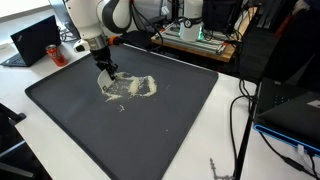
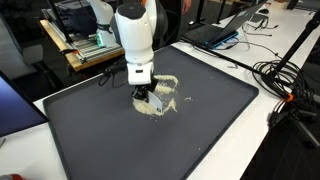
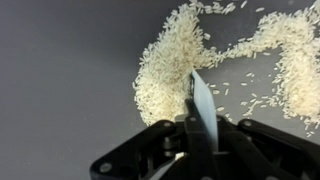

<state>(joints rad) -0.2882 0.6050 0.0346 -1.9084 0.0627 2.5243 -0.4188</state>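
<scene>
The gripper (image 3: 195,125), clamped on a thin white card (image 3: 203,98), stands in the rice (image 3: 165,75) near the middle of the dark mat (image 1: 150,130); a tilted card could slip or flick grains off the mat

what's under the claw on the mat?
Loose rice lies scattered on the dark mat. The claw, shut on a thin white card, holds its edge at the pile. Any grains beneath the card and the claw body are covered.
</scene>
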